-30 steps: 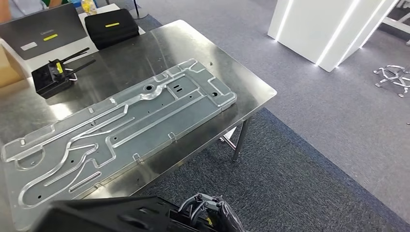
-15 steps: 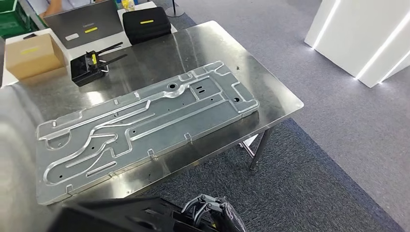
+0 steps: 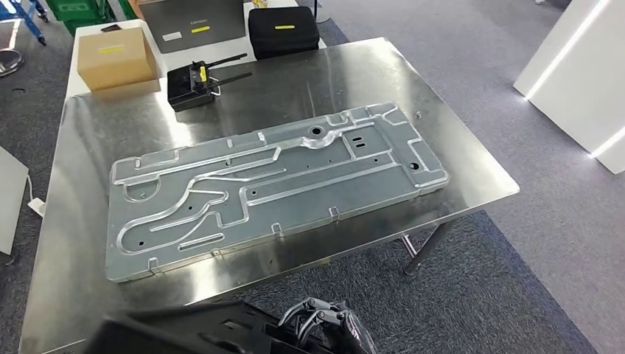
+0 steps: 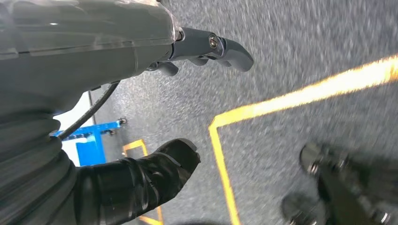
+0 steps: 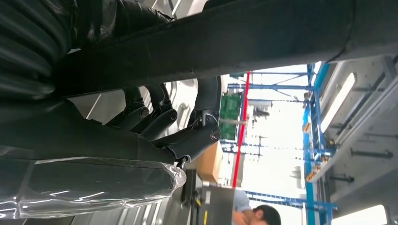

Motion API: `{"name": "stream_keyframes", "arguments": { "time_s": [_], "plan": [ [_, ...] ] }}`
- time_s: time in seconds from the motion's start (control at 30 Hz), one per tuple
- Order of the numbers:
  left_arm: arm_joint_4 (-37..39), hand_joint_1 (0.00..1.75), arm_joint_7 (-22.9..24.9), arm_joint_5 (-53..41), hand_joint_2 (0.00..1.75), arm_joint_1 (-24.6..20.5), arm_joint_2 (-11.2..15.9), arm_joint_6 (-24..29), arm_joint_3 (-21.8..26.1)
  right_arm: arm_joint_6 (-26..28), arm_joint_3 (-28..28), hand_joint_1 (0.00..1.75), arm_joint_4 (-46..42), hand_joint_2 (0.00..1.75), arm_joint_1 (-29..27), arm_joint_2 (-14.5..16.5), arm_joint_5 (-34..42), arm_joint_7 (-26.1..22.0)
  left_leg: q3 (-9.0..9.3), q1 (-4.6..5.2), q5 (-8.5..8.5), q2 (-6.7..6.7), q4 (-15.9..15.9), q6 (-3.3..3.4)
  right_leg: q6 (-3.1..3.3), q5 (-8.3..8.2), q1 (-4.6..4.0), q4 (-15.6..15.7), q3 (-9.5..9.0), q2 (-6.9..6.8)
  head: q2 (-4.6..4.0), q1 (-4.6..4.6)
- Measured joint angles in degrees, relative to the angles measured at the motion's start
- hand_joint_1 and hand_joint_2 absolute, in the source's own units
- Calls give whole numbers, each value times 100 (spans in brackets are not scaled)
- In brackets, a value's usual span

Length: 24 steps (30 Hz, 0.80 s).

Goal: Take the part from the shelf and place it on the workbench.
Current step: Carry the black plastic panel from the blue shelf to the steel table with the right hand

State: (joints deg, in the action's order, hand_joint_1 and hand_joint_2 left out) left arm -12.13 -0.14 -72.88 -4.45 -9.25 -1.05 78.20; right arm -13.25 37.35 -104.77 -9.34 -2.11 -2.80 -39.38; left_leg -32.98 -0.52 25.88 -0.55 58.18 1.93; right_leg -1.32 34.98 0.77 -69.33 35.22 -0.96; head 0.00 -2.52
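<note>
Fingers of my left hand (image 4: 141, 108) are spread apart with nothing in them. That hand hangs down by my side over the grey floor and a yellow tape line (image 4: 300, 96), because it has no job right now. On the left of the white table behind the shiny steel workbench (image 3: 457, 147) sits a cardboard box (image 3: 118, 59) with a yellow label. Next to it is a small black box with antennas (image 3: 195, 85), then a grey laptop (image 3: 191, 22) and a black case (image 3: 284, 29). Each has a yellow sticker, but the writing on them is too small for me to read. A big flat metal plate (image 3: 273, 184) with stamped grooves lies across the middle of the bench, so I think the free spots are along the edges. The black part (image 3: 184, 332) is low in front of me, at the near edge of the bench and not set down yet. My right hand (image 3: 317, 321) has its fingers curled tight around the part so it will not slip while I carry it.
</note>
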Motion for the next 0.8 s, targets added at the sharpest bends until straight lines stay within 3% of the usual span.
{"name": "stream_keyframes", "arguments": {
  "time_s": [0.03,0.07,0.1,0.13,0.2,0.27,0.33,0.37,0.43,0.5,0.53,0.57,0.6,0.63,0.7,0.73,0.8],
  "plan": [
    [0,0,-2,-2,175,-5,1,3,-4,0,-4,175,-1,175,-12,-13,3,-1,-3,11,-1,-66,3,13,7,88,-2,-314,177,44,0,0],
    [0,0,-3,-4,175,-9,1,5,-8,0,-8,175,-1,175,-21,-25,4,-1,0,23,0,-138,6,20,20,71,-4,-470,285,67,0,0],
    [0,0,-3,-6,175,-11,0,7,-11,0,-12,175,-1,175,-28,-34,5,-1,8,31,2,-217,10,23,41,-61,-6,-406,290,87,0,0],
    [0,0,-4,-7,175,-11,-2,6,-15,-1,-15,175,-3,175,-32,-38,5,-1,19,36,4,-294,13,21,68,-277,-8,-139,196,128,0,-1],
    [2,0,-8,-9,175,-14,-11,5,-20,-8,-19,175,-14,175,-37,-41,6,-1,23,41,10,-428,26,6,131,-657,-12,584,-86,342,0,0],
    [5,0,-16,-10,175,-13,-22,4,-24,-15,-21,175,-32,175,-42,-43,8,-1,-6,36,8,-541,34,-41,161,-760,-26,960,-229,486,0,1],
    [7,0,-21,-11,175,2,-25,3,-26,-20,-23,175,-47,175,-40,-43,9,-1,-40,24,0,-642,25,-111,180,-753,-30,1020,-256,414,0,2],
    [7,0,-21,-11,175,11,-22,3,-26,-23,-24,175,-53,175,-39,-42,9,-1,-54,23,19,-603,52,-140,201,-765,-23,1054,-279,355,0,3],
    [7,0,-21,-14,175,10,-18,2,-26,-31,-24,175,-66,175,-44,-39,9,-3,-188,34,222,-345,352,-190,262,-787,2,1126,-331,215,0,13],
    [7,0,-21,-15,175,-5,-19,-6,-27,-35,-24,175,-74,175,-48,-37,9,-5,-521,15,601,-85,1051,-239,299,-781,-12,1138,-345,53,0,19],
    [7,0,-22,-16,175,-9,-21,-13,-28,-35,-24,175,-75,175,-49,-38,9,-5,-693,-2,740,-44,1396,-267,302,-773,-17,1135,-345,-30,0,18],
    [7,0,-25,-16,175,-9,-22,-20,-28,-35,-24,175,-75,175,-50,-38,9,-5,-789,-22,776,-24,1585,-293,298,-763,-18,1131,-348,-94,0,18],
    [7,0,-27,-17,175,-2,-22,-25,-29,-37,-24,175,-75,175,-50,-38,9,-3,-783,-41,708,-7,1572,-315,286,-751,-16,1125,-352,-144,0,18],
    [7,0,-31,-17,175,8,-20,-28,-30,-41,-24,175,-75,175,-49,-38,12,4,-658,-59,546,15,1333,-332,268,-736,-10,1113,-359,-182,0,19],
    [7,0,-36,-19,175,25,-14,-30,-32,-72,-25,175,-75,175,-46,-38,71,80,-247,-74,206,87,566,-335,215,-694,-9,1069,-369,-233,0,19],
    [7,0,-37,-19,175,27,-11,-32,-33,-93,-27,175,-71,175,-42,-38,128,161,-91,-70,109,111,271,-310,184,-675,-16,1047,-371,-250,0,16],
    [7,0,-36,-19,175,26,-10,-36,-36,-132,-34,175,-48,175,-34,-39,245,339,0,-42,95,120,81,-239,125,-660,-36,1033,-376,-267,0,13]
  ]
}}
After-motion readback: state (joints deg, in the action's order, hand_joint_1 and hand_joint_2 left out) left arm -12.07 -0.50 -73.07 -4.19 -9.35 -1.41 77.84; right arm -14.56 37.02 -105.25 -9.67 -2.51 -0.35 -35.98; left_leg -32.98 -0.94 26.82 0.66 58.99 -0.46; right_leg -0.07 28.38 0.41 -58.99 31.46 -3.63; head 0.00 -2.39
